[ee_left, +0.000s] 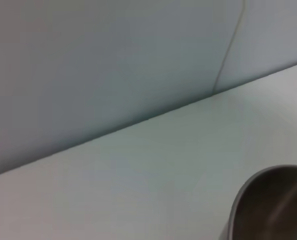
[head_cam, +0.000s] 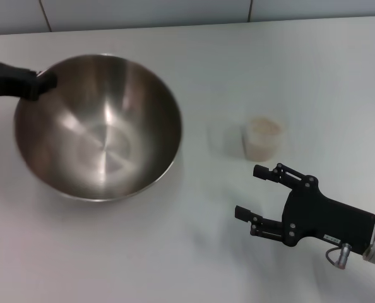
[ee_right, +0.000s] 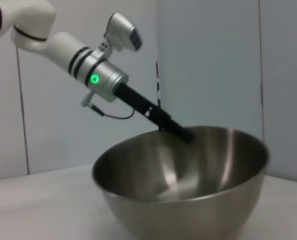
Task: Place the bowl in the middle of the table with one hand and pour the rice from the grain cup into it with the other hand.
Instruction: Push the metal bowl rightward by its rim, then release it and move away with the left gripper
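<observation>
Bowl [head_cam: 99, 129]: tilted, mouth up, toward my right.
My left gripper [head_cam: 39, 85]: clamps its far-left rim.
My right gripper [head_cam: 258, 192]: spread wide, near the grain cup [head_cam: 262, 139].

— Where's your left hand [head_cam: 39, 84]?
— Reaching in from the far left, arm slanting down, fingers clamped together.
— And your right hand [head_cam: 255, 192]?
— Low at near right, fingers spread apart, pointing left.
</observation>
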Action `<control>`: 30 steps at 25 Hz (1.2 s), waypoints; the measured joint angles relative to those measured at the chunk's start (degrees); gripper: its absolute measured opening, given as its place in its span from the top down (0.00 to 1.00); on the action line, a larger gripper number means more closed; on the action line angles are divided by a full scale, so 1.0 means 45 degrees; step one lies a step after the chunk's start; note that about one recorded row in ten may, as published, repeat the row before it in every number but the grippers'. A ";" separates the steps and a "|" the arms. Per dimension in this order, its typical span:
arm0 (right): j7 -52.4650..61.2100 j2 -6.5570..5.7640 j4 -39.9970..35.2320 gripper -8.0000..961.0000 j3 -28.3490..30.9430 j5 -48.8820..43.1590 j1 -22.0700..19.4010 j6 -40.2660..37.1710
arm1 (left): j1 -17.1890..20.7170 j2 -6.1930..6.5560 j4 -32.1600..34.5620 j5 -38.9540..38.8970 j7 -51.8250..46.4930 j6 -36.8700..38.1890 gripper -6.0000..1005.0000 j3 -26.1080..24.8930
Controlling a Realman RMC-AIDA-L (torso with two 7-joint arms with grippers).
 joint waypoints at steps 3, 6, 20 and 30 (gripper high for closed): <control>0.0001 0.0001 0.0000 0.15 0.0000 0.0000 -0.0001 0.0001 | -0.0384 -0.0041 -0.0066 -0.0003 -0.0087 0.0042 0.95 0.0066; 0.0000 0.0000 0.0000 0.15 0.0000 0.0000 -0.0006 0.0001 | -0.0657 -0.0072 -0.0153 -0.0003 -0.0088 0.0033 0.95 0.0099; 0.0000 0.0018 0.0000 0.15 0.0000 0.0000 -0.0035 0.0001 | -0.2649 -0.0086 -0.2744 -0.0017 0.0511 -0.1042 0.95 0.0378; 0.0000 0.0021 0.0000 0.15 0.0000 0.0000 -0.0005 0.0002 | -0.2794 -0.0085 -0.3084 -0.0028 0.0582 -0.1423 0.96 0.0629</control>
